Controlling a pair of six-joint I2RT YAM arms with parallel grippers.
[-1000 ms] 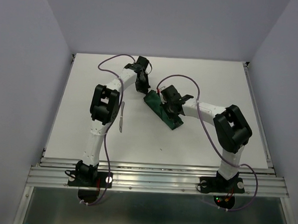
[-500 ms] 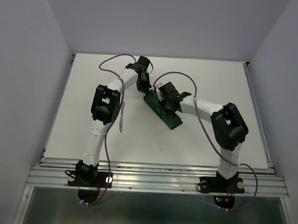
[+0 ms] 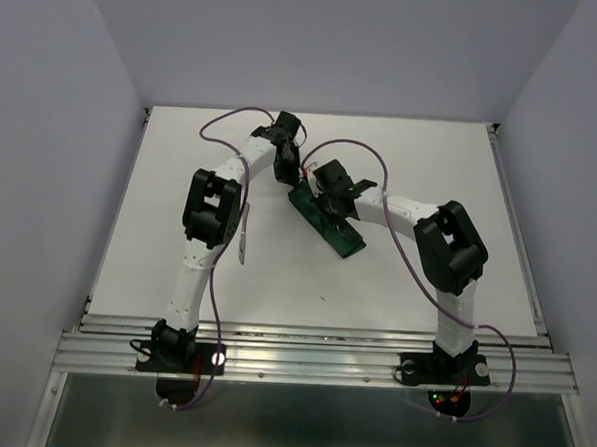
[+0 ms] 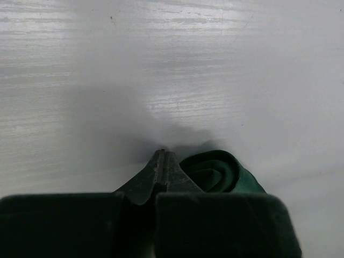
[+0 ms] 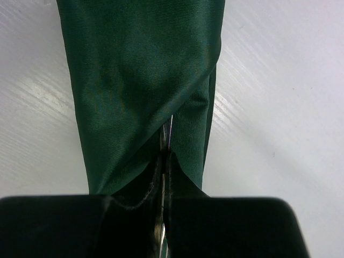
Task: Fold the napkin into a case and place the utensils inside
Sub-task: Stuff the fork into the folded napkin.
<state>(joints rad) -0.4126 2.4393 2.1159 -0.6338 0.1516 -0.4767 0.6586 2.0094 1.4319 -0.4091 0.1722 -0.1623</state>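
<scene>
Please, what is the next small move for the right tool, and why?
Probably ease the right tool forward along the case, so that the utensil slides deeper. The tool is shut on this thin silver piece, whose tip only just enters the slit under the diagonal flap. The left tool, shut, sits at the case's end, perhaps steadying it.

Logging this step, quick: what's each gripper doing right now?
Left gripper: shut; whether it pinches the napkin cannot be told.
Right gripper: shut on a thin silver utensil at the napkin's fold.
</scene>
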